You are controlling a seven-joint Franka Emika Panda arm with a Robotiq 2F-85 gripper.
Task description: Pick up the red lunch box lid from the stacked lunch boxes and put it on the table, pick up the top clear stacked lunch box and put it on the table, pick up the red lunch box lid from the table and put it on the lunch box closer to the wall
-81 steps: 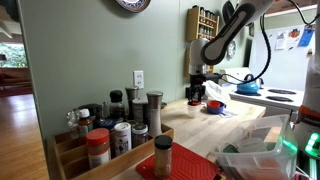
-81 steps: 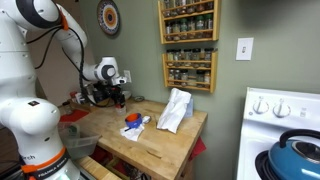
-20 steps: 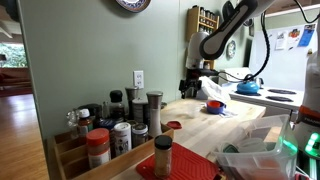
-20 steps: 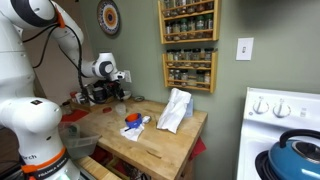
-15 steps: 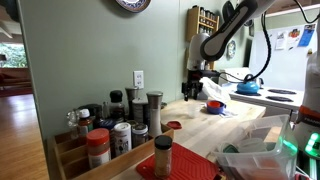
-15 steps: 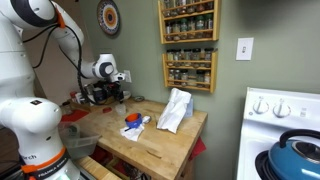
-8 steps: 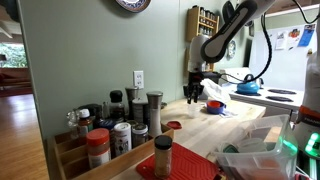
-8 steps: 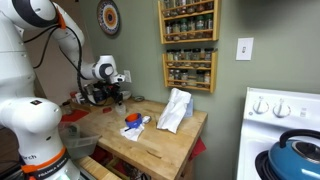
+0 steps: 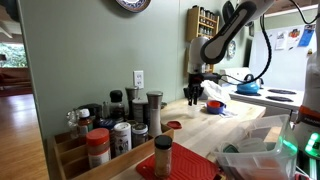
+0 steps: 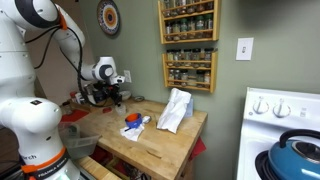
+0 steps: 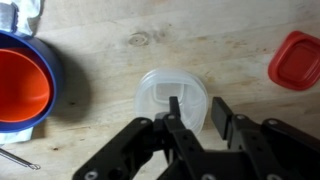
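In the wrist view the stacked lunch boxes [image 11: 165, 92] show as one clear round container on the pale wooden table [image 11: 230, 35]; I cannot tell the two apart. My gripper [image 11: 197, 112] is open and low over them, with one finger inside the rim and the other outside the right wall. The red lunch box lid [image 11: 298, 58] lies flat on the table to the right, apart from them. In an exterior view the gripper [image 9: 193, 93] hangs near the wall end of the table and the lid [image 9: 170, 126] lies nearer the camera. The gripper also shows in an exterior view [image 10: 112, 95].
A blue bowl holding a deeper red dish [image 11: 25, 80] sits just left of the boxes, also visible in both exterior views [image 9: 213, 106] [image 10: 133, 122]. A white cloth [image 10: 175, 110] lies on the table. Spice jars [image 9: 115, 125] crowd the near end. A blue kettle [image 9: 248, 86] stands behind.
The gripper has moved a little sideways at the clear boxes and is closing. The red lid has gone from the top of the clear boxes to the table.
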